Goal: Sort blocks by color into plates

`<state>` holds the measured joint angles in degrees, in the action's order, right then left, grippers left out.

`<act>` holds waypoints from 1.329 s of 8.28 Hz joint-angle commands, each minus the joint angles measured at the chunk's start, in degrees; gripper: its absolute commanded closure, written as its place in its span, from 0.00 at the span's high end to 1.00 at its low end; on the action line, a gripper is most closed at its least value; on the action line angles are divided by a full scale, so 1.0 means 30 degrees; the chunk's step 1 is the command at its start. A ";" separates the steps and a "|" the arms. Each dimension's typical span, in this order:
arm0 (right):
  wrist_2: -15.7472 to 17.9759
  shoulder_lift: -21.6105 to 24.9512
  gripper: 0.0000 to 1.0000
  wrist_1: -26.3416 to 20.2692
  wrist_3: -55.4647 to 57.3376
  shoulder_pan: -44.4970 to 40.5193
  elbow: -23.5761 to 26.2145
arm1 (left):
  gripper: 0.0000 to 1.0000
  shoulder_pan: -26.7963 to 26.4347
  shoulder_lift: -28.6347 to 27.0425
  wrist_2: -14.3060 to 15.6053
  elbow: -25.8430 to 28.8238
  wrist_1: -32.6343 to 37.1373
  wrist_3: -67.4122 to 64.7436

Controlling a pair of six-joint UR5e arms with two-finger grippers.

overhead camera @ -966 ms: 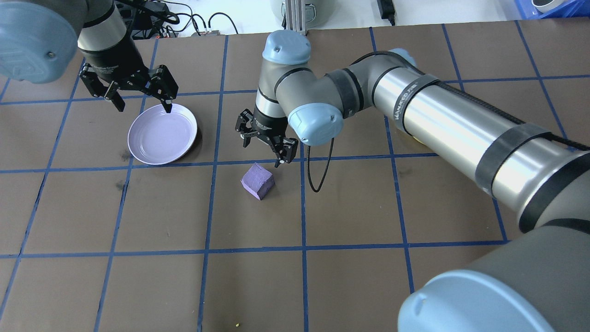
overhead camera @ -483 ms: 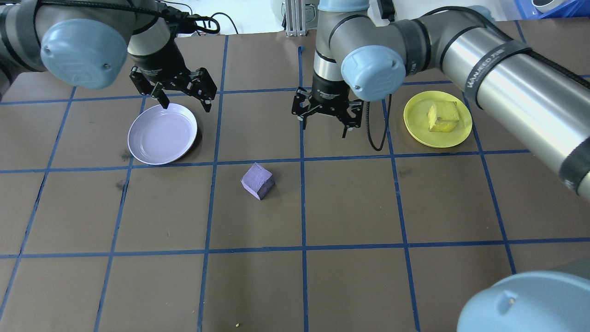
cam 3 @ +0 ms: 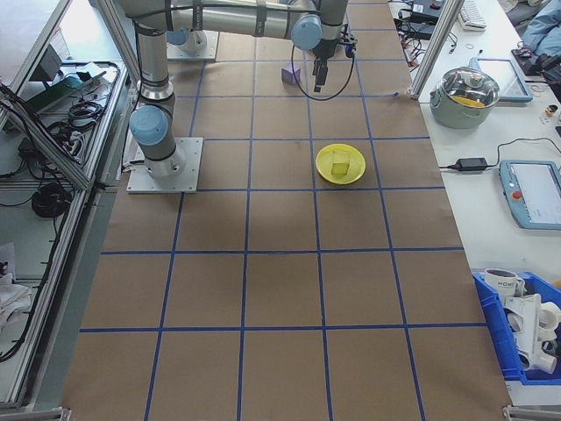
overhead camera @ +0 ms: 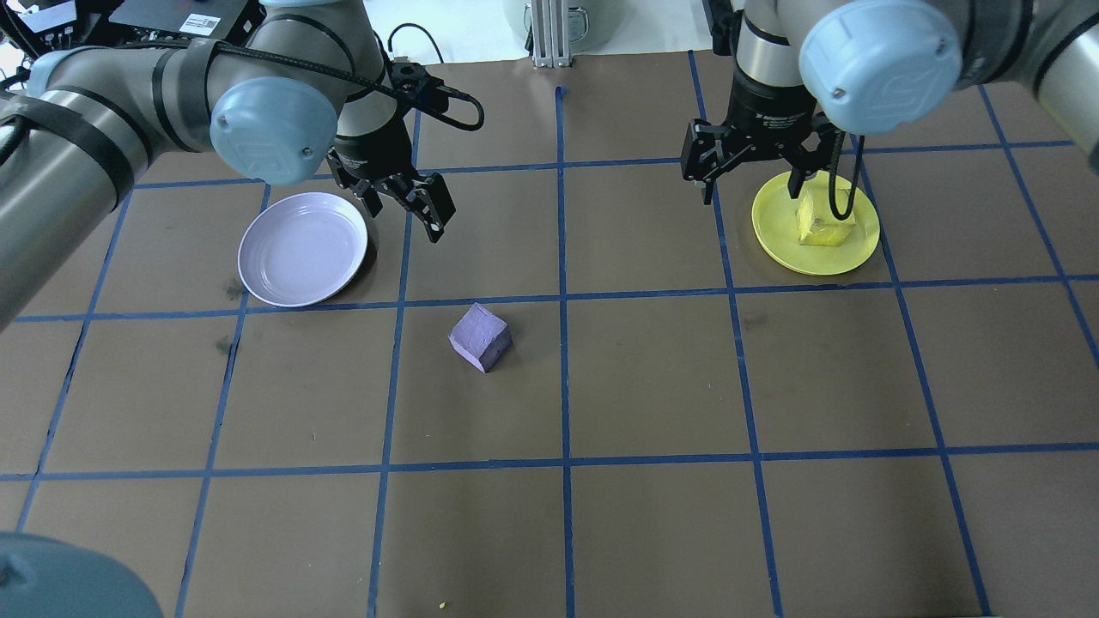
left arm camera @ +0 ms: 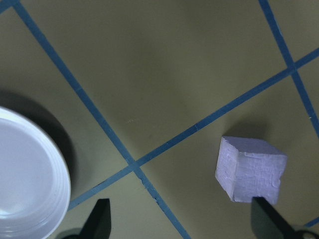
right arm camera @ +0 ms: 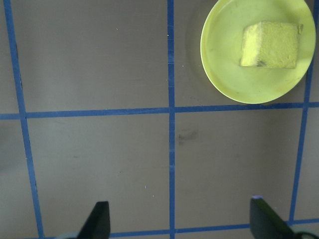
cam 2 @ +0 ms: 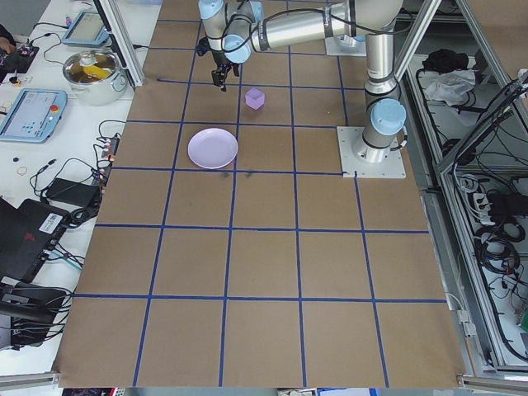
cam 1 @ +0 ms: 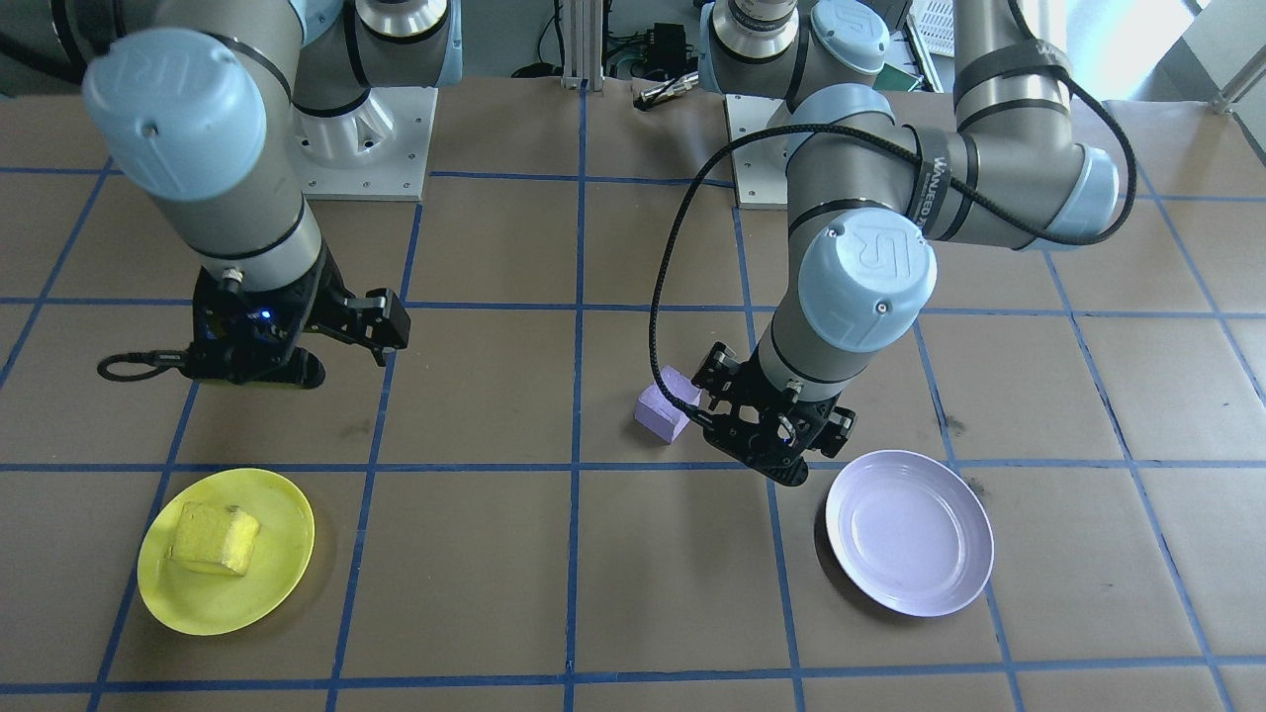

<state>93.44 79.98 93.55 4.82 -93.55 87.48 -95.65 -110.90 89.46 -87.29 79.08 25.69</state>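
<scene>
While purple block (overhead camera: 480,336) lies unplated, left gripper (overhead camera: 403,199) open

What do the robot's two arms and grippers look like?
Both arms are silver-grey metal tubes with light blue round joint caps and black bands. The left arm carries a black cable looping along it and white lettering on a black band; the right arm has a black cable loop by its wrist. The left gripper and right gripper are black, each with two slim fingers.

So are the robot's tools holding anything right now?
No, both are empty and open. The left tool hangs near the purple block, which sits loose on the table. The right tool is beside the yellow plate, where the yellow block rests.
</scene>
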 commanded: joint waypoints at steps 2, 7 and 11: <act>0.0023 0.5295 1.00 0.0223 -0.0611 0.0333 0.3418 | 1.00 -0.0198 -0.0858 -0.0288 -0.0489 -0.0082 0.2364; 0.0053 0.5769 1.00 0.0492 -0.1343 0.0508 0.1578 | 1.00 -0.1305 -0.0561 -0.0406 -0.3510 -0.0749 0.1781; 0.0082 0.5450 1.00 0.0633 -0.1374 0.0479 0.1660 | 1.00 -0.2073 -0.0735 -0.0988 -0.3804 -0.0931 0.0900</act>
<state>93.64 96.93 95.37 0.57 -92.04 92.15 -101.33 -112.54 87.90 -98.47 76.40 28.88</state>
